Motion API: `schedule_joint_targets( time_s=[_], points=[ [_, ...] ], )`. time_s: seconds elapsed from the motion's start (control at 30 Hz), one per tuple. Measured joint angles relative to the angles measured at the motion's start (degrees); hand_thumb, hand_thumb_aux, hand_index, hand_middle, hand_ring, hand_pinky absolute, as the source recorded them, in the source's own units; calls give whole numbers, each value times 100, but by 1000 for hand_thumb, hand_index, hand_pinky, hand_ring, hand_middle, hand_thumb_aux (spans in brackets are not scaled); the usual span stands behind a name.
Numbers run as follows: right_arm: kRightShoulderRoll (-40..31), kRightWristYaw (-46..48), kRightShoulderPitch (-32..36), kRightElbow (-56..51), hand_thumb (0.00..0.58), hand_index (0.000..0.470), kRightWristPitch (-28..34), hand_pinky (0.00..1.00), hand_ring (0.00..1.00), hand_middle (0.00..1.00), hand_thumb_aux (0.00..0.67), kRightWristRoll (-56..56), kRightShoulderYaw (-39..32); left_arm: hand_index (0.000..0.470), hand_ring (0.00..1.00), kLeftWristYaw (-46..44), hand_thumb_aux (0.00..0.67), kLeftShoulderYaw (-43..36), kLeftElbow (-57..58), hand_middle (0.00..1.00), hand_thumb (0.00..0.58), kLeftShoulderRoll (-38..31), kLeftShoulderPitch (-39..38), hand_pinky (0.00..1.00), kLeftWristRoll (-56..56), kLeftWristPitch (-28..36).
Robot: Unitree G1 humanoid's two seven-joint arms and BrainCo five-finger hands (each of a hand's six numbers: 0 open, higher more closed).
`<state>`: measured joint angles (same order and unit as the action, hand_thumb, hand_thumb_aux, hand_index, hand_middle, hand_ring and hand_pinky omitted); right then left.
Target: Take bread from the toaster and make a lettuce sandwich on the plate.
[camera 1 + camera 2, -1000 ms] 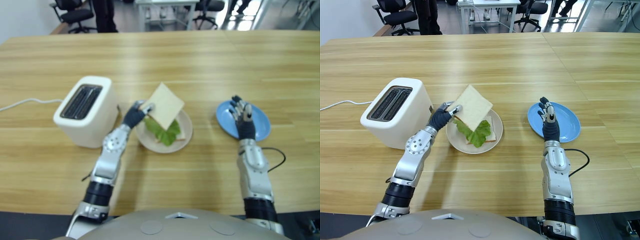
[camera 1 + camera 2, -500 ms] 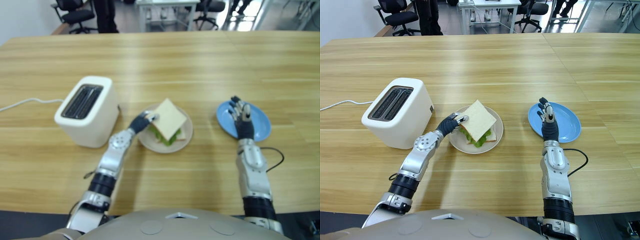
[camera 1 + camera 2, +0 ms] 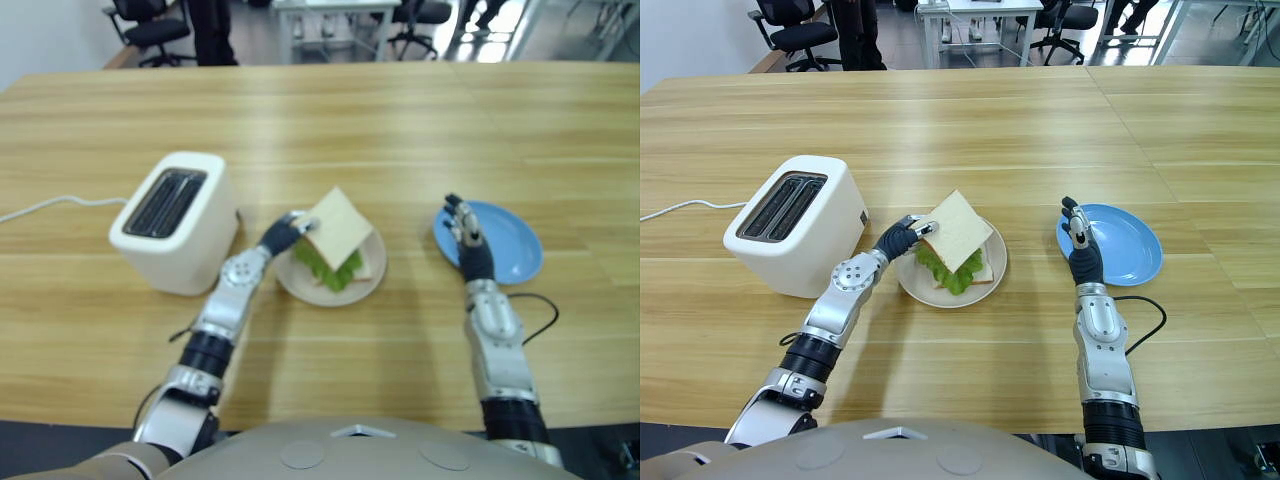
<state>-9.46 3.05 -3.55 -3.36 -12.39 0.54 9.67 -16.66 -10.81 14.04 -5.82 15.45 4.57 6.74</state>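
Note:
A cream plate sits mid-table with a bottom bread slice and green lettuce on it. A top bread slice is held tilted over the lettuce, its left corner pinched by my left hand, which sits at the plate's left rim. The white toaster stands left of that hand, both slots looking dark. My right hand is held upright with straight fingers, holding nothing, at the left edge of a blue plate.
The toaster's white cord trails off to the left. A black cable loops on the table beside my right forearm. Office chairs stand beyond the far table edge. Bare wood lies in front of the plates.
My left hand has lowered the top bread slice from above the plate down toward the lettuce. My right hand has shifted a little left, toward the blue plate's edge.

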Motion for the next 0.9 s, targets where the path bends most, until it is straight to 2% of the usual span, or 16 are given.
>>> schedule_joint_targets(
  time_s=[0.3,0.5,0.7,0.77,0.9],
  points=[
    [-77,-86,-66,101,0,0,-59,0,0,0,0,-295,-90,460,1000,-199,670,-244,62,1000,580,-140,-65,1000,185,37],
    [-216,-270,-103,253,0,0,-290,0,0,0,0,-1007,-381,460,1000,-205,670,-403,562,1000,580,-154,-45,1000,314,-32],
    [-541,-676,-208,461,0,0,-724,0,0,0,0,-2502,-1159,460,1000,260,670,-584,1338,1000,580,-138,346,1000,704,-467],
    [-768,-832,-240,453,0,0,-857,0,0,0,0,-3291,-1615,460,1000,468,670,-633,1570,1000,580,-138,434,1000,863,-588],
    [-982,-1055,-149,313,0,0,-904,0,0,0,0,-4377,-2294,460,1000,682,670,-639,1851,1000,580,-135,569,1000,952,-674]
  ],
)
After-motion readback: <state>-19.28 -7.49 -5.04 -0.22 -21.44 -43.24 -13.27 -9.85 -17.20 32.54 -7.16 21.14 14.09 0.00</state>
